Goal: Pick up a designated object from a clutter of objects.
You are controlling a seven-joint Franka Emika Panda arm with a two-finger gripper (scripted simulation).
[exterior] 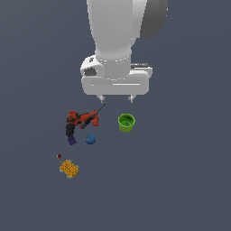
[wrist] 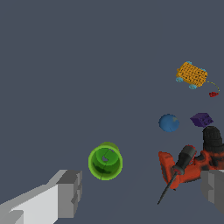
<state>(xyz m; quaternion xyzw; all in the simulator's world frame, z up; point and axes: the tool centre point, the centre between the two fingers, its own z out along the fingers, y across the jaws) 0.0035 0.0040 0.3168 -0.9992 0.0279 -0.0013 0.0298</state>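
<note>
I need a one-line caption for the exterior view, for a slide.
Open gripper hovers above drill, cup, ball, purple block and yellow toy cart.

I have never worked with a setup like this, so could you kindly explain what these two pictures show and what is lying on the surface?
Both pictures are simulator renders of one robot arm. In the exterior view, the big white shape is the arm, ending in its claw, which hangs open above the dark floor and holds nothing. The other picture comes from a camera on the wrist, so the two grey fingers at its edges are that same claw seen close up.

On the floor lie a few small things: an orange-red and black power drill, a green cup standing upright, a blue ball, a tiny purple block right by the drill's black end, an orange-yellow toy cart, and a tiny red dot beside it. The purple block is the one to be picked up.
</note>
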